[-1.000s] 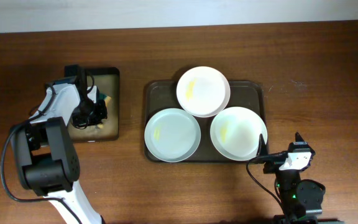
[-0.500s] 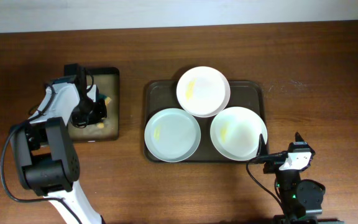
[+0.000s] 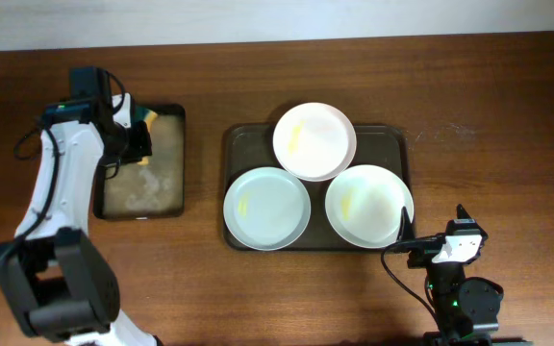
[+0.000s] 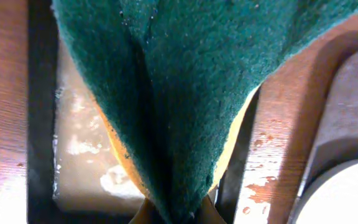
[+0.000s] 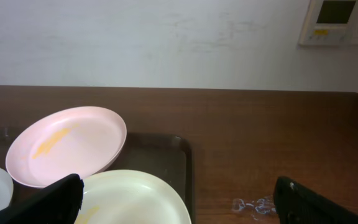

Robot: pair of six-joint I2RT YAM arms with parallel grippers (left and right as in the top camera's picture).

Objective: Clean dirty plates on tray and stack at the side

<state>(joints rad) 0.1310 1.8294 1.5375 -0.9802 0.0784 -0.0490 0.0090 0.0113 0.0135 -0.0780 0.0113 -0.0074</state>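
Note:
Three white plates lie on the dark brown tray [image 3: 396,140]: one at the back [image 3: 314,141], one front left [image 3: 266,208], one front right [image 3: 368,206], each with a faint yellow smear. My left gripper [image 3: 133,144] hangs above the far end of the small black tray [image 3: 142,192], well left of the plates. It is shut on a green sponge [image 4: 197,93] with a yellow underside, which fills the left wrist view and folds into the left gripper [image 4: 176,214]. My right gripper [image 3: 434,235] stands open near the front right plate [image 5: 135,199], holding nothing.
The small black tray [image 4: 79,162] holds pale soapy water. Water drops spot the wood between the two trays [image 4: 263,180] and right of the brown tray [image 5: 253,204]. A wall rises behind the table's far edge.
My left gripper has shut on the sponge and risen out of the small black tray, moving toward the far left. The right arm and the plates have not moved.

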